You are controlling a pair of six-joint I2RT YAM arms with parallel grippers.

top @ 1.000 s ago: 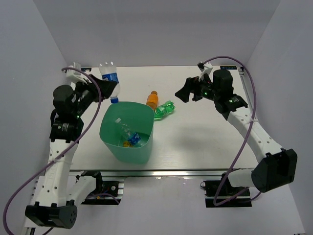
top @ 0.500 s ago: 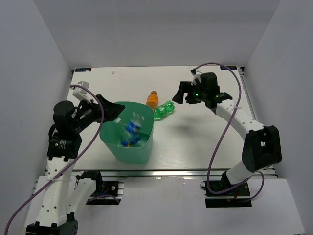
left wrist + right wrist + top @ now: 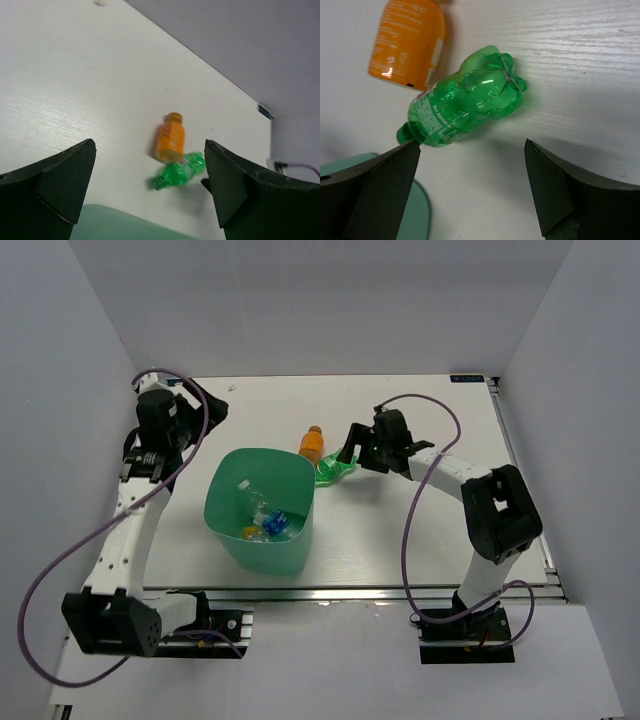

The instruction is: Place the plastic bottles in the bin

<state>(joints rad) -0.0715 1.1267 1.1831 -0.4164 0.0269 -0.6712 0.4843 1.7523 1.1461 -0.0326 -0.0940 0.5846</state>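
Over the middle of the table point(image 3: 430, 420), the right gripper point(image 3: 470, 150) hangs with its jaws spread wide and nothing between them. It is low over the green bottle point(image 3: 467, 100), which lies on its side just ahead of the jaws. Neither jaw touches it in the wrist view. The green bottle's cap end points toward the bin point(image 3: 270, 555), close to its rim. Just beside the green bottle, on its far side, the orange bottle point(image 3: 407, 42) also lies flat on the bare tabletop; whether the two touch cannot be told. Off at the far left of the table, the left gripper point(image 3: 150, 150) is likewise wide open and empty, raised above the surface and looking across at both loose bottles. The bin stands near the front edge between the two arms, and inside it lie several clear bottles point(image 3: 265, 523) with blue and yellow markings.
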